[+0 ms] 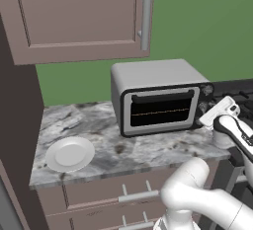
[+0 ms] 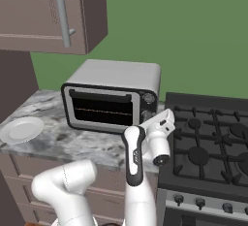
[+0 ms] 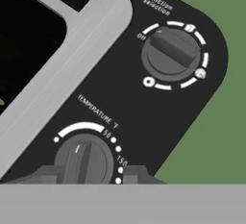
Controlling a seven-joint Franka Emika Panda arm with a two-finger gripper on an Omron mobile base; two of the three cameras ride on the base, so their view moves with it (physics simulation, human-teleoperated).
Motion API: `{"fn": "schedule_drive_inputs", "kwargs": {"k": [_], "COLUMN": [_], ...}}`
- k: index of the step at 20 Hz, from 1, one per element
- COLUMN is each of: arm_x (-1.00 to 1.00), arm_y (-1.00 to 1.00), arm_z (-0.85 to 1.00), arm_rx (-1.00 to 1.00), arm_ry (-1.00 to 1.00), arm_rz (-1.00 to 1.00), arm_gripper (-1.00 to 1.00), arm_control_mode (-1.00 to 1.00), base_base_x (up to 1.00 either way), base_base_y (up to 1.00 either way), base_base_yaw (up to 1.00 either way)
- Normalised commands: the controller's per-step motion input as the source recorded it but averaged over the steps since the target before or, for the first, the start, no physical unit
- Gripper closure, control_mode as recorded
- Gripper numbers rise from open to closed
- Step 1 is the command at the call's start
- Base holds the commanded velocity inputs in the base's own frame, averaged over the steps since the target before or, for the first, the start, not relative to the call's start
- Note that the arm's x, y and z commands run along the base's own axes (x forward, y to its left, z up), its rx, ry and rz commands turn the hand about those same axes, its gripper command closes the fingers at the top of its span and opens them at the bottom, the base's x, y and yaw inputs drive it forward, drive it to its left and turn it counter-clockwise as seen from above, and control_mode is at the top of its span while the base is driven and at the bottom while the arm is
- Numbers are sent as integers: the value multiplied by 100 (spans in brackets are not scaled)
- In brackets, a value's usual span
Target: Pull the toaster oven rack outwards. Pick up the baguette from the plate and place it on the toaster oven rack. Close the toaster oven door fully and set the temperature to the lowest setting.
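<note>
The toaster oven (image 1: 148,73) (image 2: 116,74) stands on the counter with its door (image 1: 160,109) (image 2: 101,108) closed upright. Behind the dark glass I make out only a thin orange line; rack and baguette cannot be told apart. The white plate (image 1: 69,153) (image 2: 22,129) lies bare at the counter's left. My gripper (image 1: 204,118) (image 2: 147,118) (image 3: 89,176) is at the oven's dark control strip (image 3: 125,98). Its fingertips (image 3: 45,175) flank the temperature knob (image 3: 84,158) on both sides and stand open. The function knob (image 3: 173,55) sits beyond it.
A black stove (image 2: 213,137) adjoins the oven on the right. A brown wall cabinet (image 1: 79,12) with a bar handle hangs above the counter. Drawers (image 1: 123,194) run under the marble counter (image 1: 99,125), and a tall brown panel borders it on the left.
</note>
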Motion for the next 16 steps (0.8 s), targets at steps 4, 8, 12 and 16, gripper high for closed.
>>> {"fn": "schedule_drive_inputs", "kwargs": {"k": [4,8,12,16], "arm_x": [0,1,12,28], "arm_y": [29,19,1,0], "arm_z": [-1,0,0,0], "arm_rx": [0,0,0,-5], "arm_ry": [-8,-8,-9,-10], "arm_rz": [0,0,0,0], "arm_gripper": [100,100,100,100], "arm_control_mode": [-100,-100,-100,-100], "base_base_x": [0,0,0,0], "base_base_y": [0,0,0,0], "base_base_yaw": [0,0,0,0]}}
